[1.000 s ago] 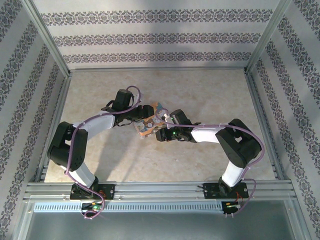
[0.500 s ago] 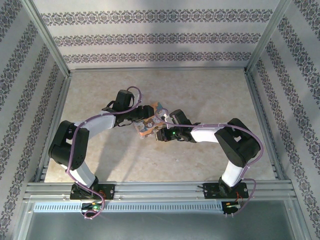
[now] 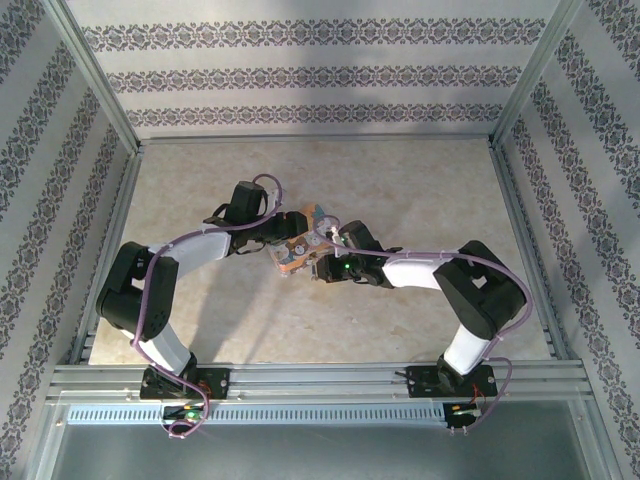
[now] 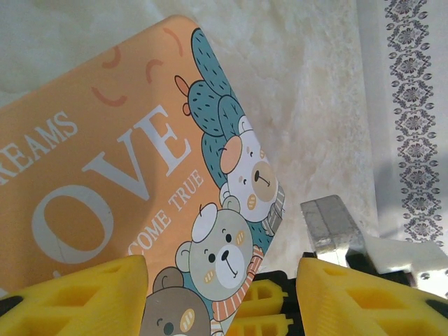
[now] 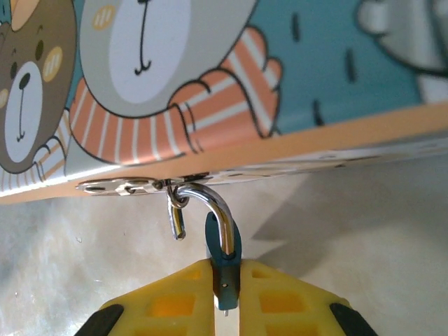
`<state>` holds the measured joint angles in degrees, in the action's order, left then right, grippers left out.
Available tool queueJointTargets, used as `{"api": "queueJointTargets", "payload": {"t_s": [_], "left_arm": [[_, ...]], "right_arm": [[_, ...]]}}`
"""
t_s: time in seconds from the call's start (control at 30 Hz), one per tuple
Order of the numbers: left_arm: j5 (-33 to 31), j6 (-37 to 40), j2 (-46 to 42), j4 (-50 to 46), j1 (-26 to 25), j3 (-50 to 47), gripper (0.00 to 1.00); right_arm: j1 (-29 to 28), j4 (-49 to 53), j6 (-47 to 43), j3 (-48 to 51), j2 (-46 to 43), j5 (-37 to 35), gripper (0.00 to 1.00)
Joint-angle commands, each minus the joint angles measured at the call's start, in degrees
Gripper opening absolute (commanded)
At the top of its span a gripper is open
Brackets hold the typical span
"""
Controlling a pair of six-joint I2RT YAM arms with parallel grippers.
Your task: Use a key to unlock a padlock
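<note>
The right gripper [image 5: 225,274] has its yellow pads [image 5: 171,297] pressed together on the dark-blue body of the padlock [image 5: 224,245], pinching it from both sides just below the bear-print box [image 5: 315,70]. The padlock's silvery shackle [image 5: 212,201] is hooked through the metal hasp [image 5: 126,187] on the box's lower edge, so the lock hangs against the box's orange side, above the pale table [image 5: 364,238]. The free end of the open shackle sticks out through the hasp. The left gripper [image 4: 222,269] is at the box's opposite side. Its fingers [image 4: 77,297] stand apart with a corner of the box's lid between them. Whether they press on the box cannot be told.
</note>
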<state>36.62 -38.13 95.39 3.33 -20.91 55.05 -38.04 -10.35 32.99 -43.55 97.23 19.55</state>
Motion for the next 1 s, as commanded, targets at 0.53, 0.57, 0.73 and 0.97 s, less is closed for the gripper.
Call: {"api": "queueJointTargets", "payload": {"t_s": [0.53,0.57,0.73,0.97], "left_arm": [[-2.87,-2.96,-2.67,-0.40,-0.10,-5.76,0.58],[-2.87,-3.04,-2.76,-0.19,-0.18,-5.84,0.58],[-2.78,-3.42,-2.58,0.59,-0.20,-6.21,0.58],[-2.43,-4.32,-2.21,2.08,-0.19,-6.64,0.58]], "right_arm": [[-8.73,30.60,18.61,-13.60,1.10,-29.90,0.05],[-9.18,32.88,18.77,-15.04,1.85,-31.41,0.04],[-11.07,40.89,19.50,-21.13,6.07,-35.75,0.00],[-13.16,45.31,19.65,-26.12,9.82,-39.83,0.00]]}}
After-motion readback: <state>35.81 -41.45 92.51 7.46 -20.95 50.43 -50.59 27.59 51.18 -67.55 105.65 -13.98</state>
